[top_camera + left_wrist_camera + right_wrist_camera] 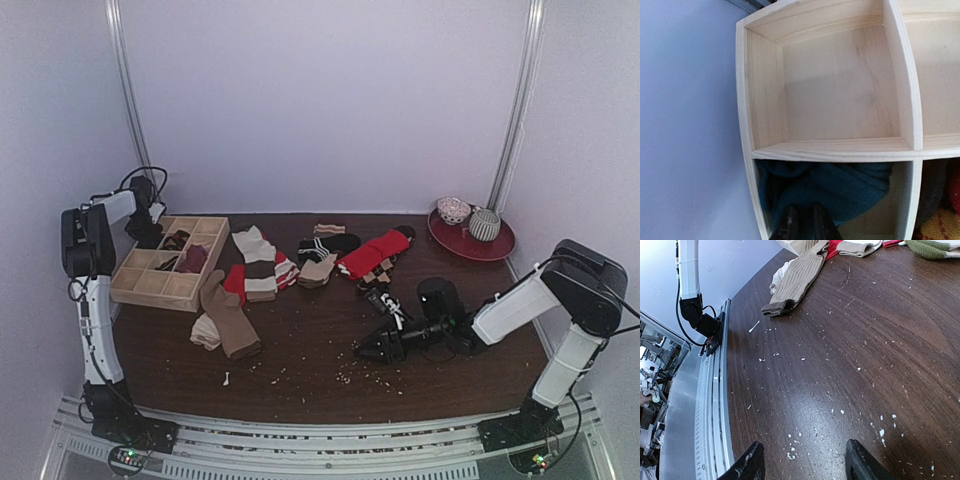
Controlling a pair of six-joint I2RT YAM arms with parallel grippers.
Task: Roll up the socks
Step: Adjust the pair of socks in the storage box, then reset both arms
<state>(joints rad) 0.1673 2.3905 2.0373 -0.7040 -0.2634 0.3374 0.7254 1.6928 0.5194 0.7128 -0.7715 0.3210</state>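
Left wrist view shows my left tool (804, 226) down on the bundled teal sock (840, 187) in an edge compartment of the wooden tray (840, 149), likely seating it, its grip I cannot tell, while my right tool (805, 465) hovers parted and empty over the tabletop (850, 365).

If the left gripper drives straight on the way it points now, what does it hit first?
The dark teal fabric sock in the pale wooden divided box, right at the left gripper tips; depth unclear.

Soft even light; top cam bit blurry; L wrist btm dim.
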